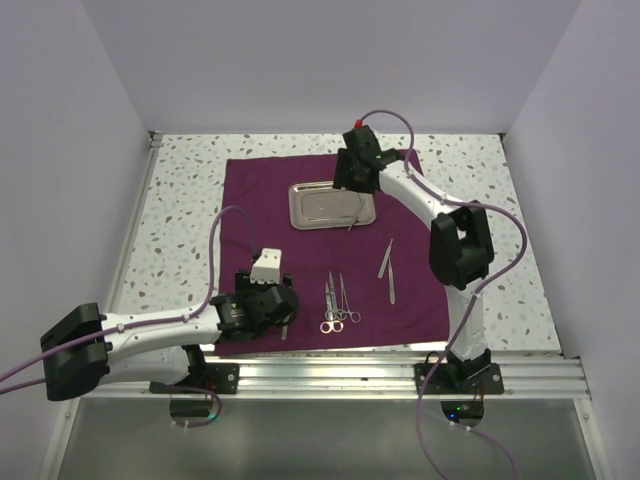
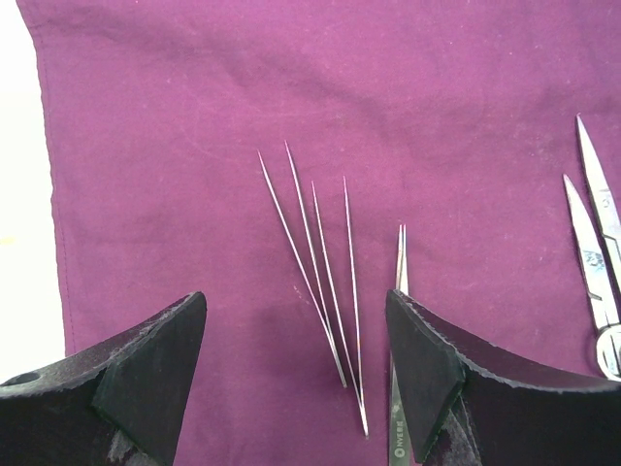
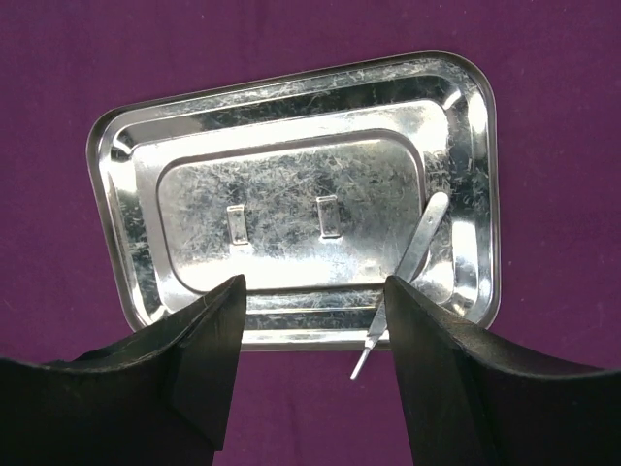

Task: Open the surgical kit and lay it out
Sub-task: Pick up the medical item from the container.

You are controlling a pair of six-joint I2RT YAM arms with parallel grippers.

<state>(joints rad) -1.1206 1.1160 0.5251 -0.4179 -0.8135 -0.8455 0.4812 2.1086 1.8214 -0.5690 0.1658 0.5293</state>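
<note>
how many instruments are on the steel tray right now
1. A thin steel handle lies slanted over the tray at its right-hand rim in the right wrist view, its narrow end overhanging the purple cloth. None seems hidden.

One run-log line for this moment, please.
cloth: spread | tray: on cloth, thin tool across rim | left gripper: open above tweezers | right gripper: closing above tray

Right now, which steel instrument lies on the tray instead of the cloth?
The slim flat tool leaning across the tray rim, tip overhanging; scissors and tweezers lie wholly on the cloth.
</note>
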